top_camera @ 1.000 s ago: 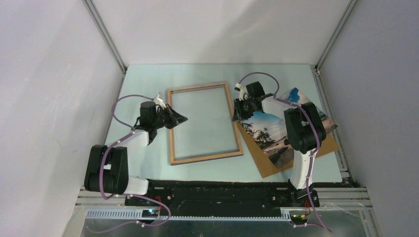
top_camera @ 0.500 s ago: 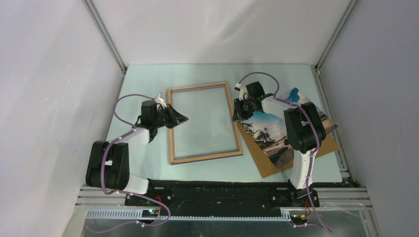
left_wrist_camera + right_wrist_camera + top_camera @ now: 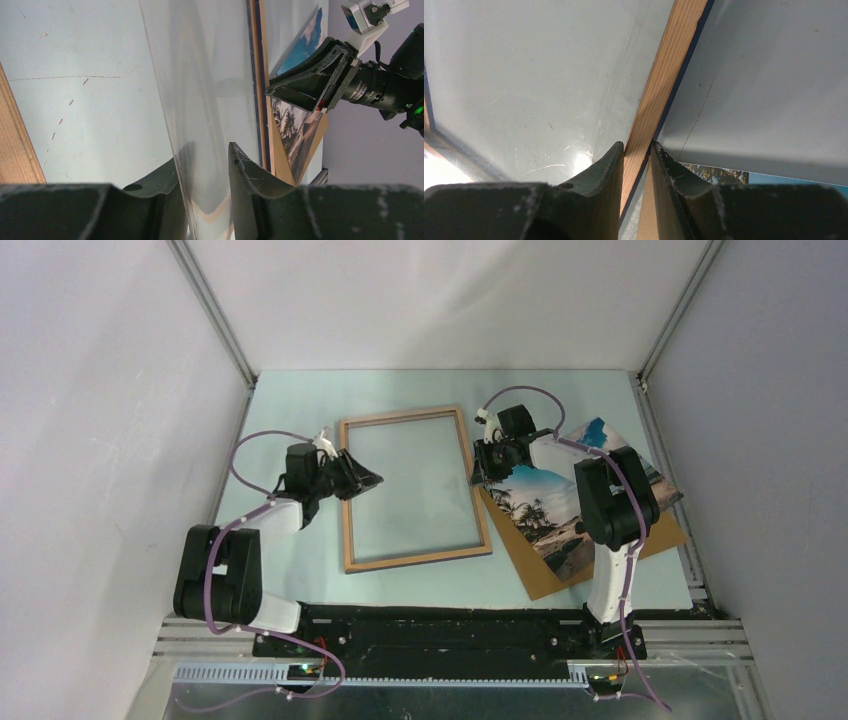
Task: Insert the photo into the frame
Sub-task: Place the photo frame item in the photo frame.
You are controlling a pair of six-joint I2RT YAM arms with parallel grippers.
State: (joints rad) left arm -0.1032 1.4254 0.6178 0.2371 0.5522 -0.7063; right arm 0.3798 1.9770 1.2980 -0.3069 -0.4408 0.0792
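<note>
Top external: right tool (image 3: 478,473) pinches the frame (image 3: 400,417) by its rail, left tool (image 3: 371,480) narrow opposite, grip unclear; likely positioning it, then one must fetch the photo (image 3: 545,508).

Black housings, white links on left arm (image 3: 215,580), right arm (image 3: 612,502); purple cables (image 3: 522,389); dark pincer fingers (image 3: 250,175).

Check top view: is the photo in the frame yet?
No, the photo lies on the brown board to the right of the frame, outside its border.
</note>
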